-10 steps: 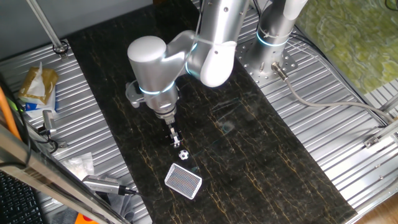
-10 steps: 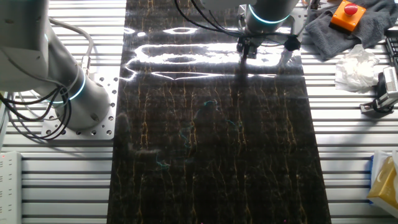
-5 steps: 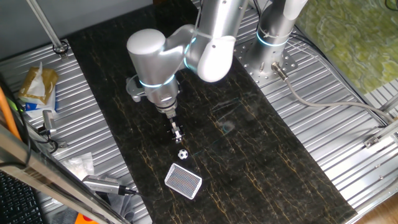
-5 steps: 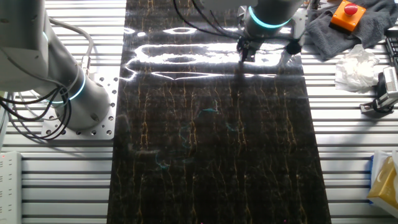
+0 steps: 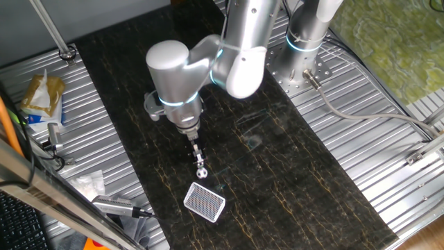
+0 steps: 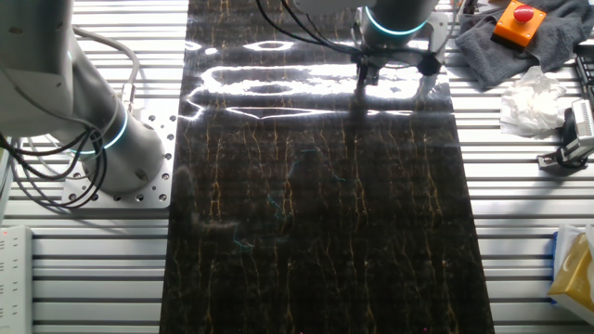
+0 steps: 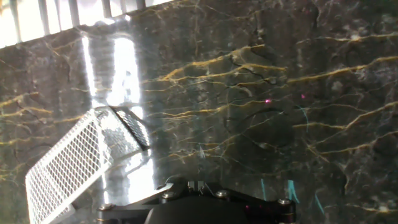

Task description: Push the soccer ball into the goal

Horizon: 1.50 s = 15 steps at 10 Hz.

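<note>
The soccer ball is a tiny white ball with black patches on the dark marble-patterned mat. It lies just short of the goal, a flat white frame with grid netting. My gripper points down with its fingers together, the tip right behind the ball and touching or nearly touching it. In the hand view the goal lies at the lower left and the ball is hidden under the gripper. In the other fixed view the gripper is at the mat's far end, and neither ball nor goal shows.
The mat lies on a ribbed metal table. A second arm's base stands at the back. Packets and tools lie at the left. A grey cloth with an orange button box sits nearby.
My gripper has moved down the mat toward the ball and goal, closing the gap to the ball. The ball and the goal stay about where they were.
</note>
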Motion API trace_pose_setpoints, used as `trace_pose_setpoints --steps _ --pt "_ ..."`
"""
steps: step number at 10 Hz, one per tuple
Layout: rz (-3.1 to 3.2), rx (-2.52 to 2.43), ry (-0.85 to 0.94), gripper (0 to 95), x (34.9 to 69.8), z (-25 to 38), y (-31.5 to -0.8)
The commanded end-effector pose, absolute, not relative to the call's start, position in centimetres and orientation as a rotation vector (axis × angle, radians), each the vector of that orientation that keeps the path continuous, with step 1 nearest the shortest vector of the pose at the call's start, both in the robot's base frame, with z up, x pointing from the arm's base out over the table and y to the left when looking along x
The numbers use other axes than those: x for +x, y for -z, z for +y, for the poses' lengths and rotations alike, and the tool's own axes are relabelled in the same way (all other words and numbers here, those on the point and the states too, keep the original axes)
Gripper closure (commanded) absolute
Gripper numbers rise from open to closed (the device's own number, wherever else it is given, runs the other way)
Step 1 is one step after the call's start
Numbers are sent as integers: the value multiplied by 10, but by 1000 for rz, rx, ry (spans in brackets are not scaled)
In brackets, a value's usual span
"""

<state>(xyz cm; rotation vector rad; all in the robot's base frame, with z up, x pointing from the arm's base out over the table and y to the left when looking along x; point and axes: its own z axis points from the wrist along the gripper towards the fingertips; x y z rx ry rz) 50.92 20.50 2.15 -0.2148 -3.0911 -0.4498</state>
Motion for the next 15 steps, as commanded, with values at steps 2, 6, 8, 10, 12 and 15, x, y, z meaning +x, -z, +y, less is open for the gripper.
trace_pose_setpoints --steps 2,6,8,10,12,15 --pt "-3093 -266 456 950 510 218 -21" --pt "-3088 -241 446 950 509 208 -26" --pt "-3083 -251 446 950 509 207 -26" --pt "-3081 -252 445 950 509 207 -26" --pt "-3080 -256 445 950 509 207 -26" --pt "-3058 -322 464 950 508 208 -28"
